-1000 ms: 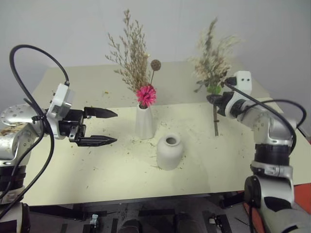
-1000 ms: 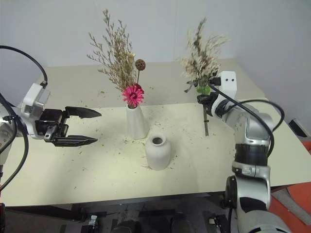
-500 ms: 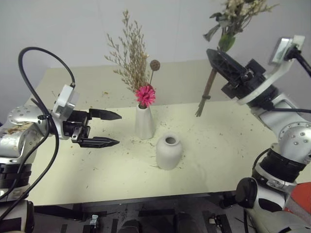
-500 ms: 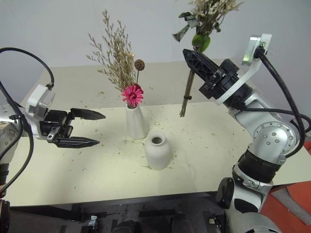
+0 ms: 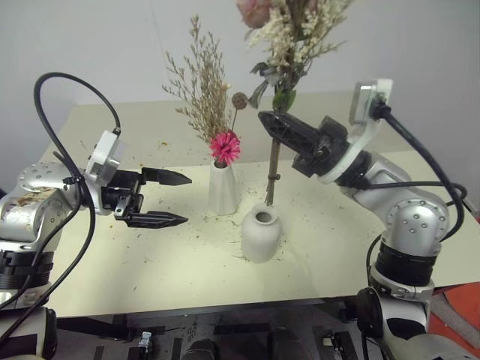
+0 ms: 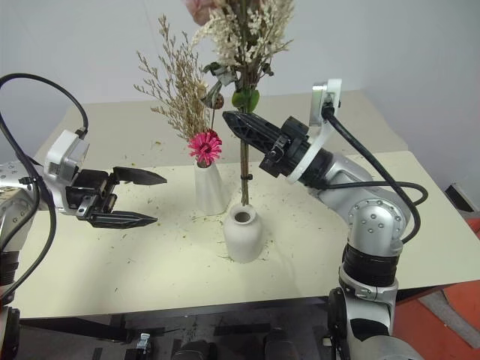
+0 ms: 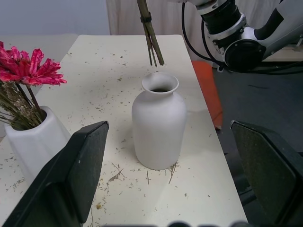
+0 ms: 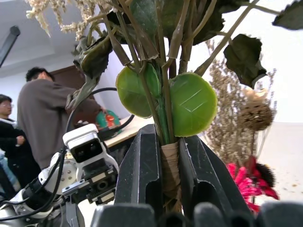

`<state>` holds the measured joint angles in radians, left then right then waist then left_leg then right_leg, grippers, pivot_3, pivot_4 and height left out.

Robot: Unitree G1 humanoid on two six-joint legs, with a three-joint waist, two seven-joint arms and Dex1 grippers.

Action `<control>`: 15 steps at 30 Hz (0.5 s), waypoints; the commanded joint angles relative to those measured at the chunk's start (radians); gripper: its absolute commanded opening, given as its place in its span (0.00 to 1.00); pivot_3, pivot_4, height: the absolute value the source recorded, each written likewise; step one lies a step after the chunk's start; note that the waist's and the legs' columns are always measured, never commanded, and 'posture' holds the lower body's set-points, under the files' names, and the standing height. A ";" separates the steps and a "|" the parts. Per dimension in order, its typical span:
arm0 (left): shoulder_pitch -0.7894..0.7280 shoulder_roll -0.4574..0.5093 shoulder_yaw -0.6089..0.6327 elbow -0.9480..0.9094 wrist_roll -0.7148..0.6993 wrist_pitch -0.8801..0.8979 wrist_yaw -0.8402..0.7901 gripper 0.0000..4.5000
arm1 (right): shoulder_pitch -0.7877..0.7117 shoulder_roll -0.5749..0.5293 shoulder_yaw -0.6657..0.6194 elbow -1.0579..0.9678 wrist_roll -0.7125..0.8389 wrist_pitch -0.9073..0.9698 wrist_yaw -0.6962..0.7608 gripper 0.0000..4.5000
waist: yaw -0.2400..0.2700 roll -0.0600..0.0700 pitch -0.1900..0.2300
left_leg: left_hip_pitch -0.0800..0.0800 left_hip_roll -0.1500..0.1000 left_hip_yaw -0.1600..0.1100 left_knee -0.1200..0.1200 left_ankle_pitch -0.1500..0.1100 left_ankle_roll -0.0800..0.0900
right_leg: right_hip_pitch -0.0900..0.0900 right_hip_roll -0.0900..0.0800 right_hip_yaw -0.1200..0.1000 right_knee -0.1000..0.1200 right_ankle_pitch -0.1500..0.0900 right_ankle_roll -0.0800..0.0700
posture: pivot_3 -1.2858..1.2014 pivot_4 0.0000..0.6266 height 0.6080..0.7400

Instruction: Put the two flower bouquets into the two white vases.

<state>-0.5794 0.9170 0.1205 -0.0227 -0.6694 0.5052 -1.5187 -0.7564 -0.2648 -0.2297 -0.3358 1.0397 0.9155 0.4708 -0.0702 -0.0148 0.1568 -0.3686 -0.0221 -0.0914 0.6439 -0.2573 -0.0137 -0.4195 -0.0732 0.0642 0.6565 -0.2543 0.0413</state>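
Fingers of my right gripper (image 8: 170,189) pinch the wrapped stems of the cream-white bouquet (image 5: 289,45), whose stem tips hang just above the squat vase (image 5: 261,234). My left gripper (image 5: 176,199) hovers beside it, jaws spread and empty. Behind stands the tall vase (image 5: 223,189) holding the pink-daisy bouquet (image 5: 217,112). Plant bits litter the cream table (image 5: 180,262). My right wrist view catches two people (image 8: 35,123) beyond.

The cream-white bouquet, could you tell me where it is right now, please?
In the head views the cream-white bouquet stands upright mid-scene in the right gripper, stem ends just above the squat vase.
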 commanded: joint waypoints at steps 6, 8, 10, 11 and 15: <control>-0.008 0.012 0.019 -0.013 -0.008 0.003 0.005 1.00 | 0.020 0.006 0.041 -0.004 0.005 -0.054 0.011 0.05 | 0.000 0.000 0.000 | 0.000 0.000 0.000 0.000 0.000 0.000 | 0.000 0.000 0.000 0.000 0.000 0.000 | 0.52 0.24 1.00; -0.006 0.012 0.020 -0.014 -0.008 0.002 0.007 1.00 | 0.028 0.005 0.048 -0.006 0.008 -0.054 0.015 0.05 | 0.000 0.000 0.000 | 0.000 0.000 0.000 0.000 0.000 0.000 | 0.000 0.000 0.000 0.000 0.000 0.000 | 0.52 0.24 1.00; -0.005 0.013 0.021 -0.015 -0.008 0.001 0.007 1.00 | 0.039 0.003 0.057 -0.006 0.006 -0.055 0.022 0.05 | 0.000 0.000 0.000 | 0.000 0.000 0.000 0.000 0.000 0.000 | 0.000 0.000 0.000 0.000 0.000 0.000 | 0.52 0.24 1.00; -0.004 0.013 0.021 -0.015 -0.008 0.001 0.008 1.00 | 0.043 0.002 0.060 -0.005 0.006 -0.056 0.024 0.05 | 0.000 0.000 0.000 | 0.000 0.000 0.000 0.000 0.000 0.000 | 0.000 0.000 0.000 0.000 0.000 0.000 | 0.52 0.24 1.00; -0.004 0.015 0.021 -0.013 -0.006 0.000 0.009 1.00 | 0.061 -0.003 0.067 0.018 -0.005 -0.065 0.043 0.05 | 0.000 0.000 0.000 | 0.000 0.000 0.000 0.000 0.000 0.000 | 0.000 0.000 0.000 0.000 0.000 0.000 | 0.52 0.24 1.00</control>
<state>-0.5791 0.9171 0.1206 -0.0231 -0.6694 0.5054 -1.5130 -0.6929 -0.2637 -0.1628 -0.3086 1.0335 0.8841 0.4950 -0.0703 -0.0148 0.1568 -0.3686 -0.0222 -0.0914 0.6439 -0.2573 -0.0137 -0.4196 -0.0732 0.0641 0.6563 -0.2543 0.0414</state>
